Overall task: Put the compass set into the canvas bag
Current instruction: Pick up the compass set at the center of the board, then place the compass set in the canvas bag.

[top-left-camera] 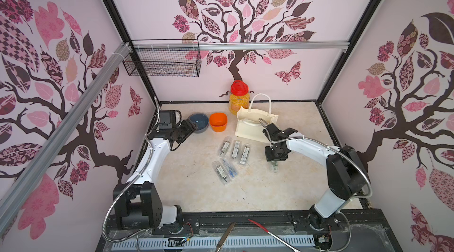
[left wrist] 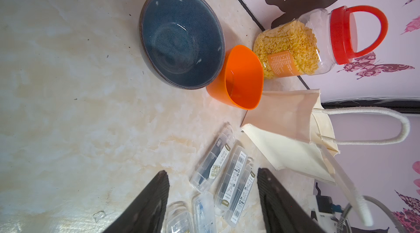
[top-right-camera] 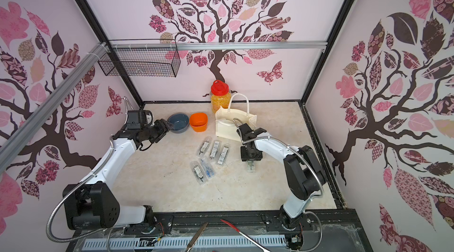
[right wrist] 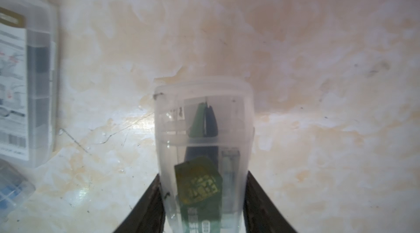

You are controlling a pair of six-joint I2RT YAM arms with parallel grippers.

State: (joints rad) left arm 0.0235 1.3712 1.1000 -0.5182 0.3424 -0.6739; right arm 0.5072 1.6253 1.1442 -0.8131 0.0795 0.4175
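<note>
Pinching the compass set (right wrist: 203,129), right claw (right wrist: 203,175) — both partly cropped.

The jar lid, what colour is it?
The jar lid is bright red, seen best in the left wrist view.

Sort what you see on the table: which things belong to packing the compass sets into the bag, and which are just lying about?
Job: gripped compass case, loose compass cases, canvas bag.
Lying about: blue bowl, orange cup, red-lidded jar.
</note>
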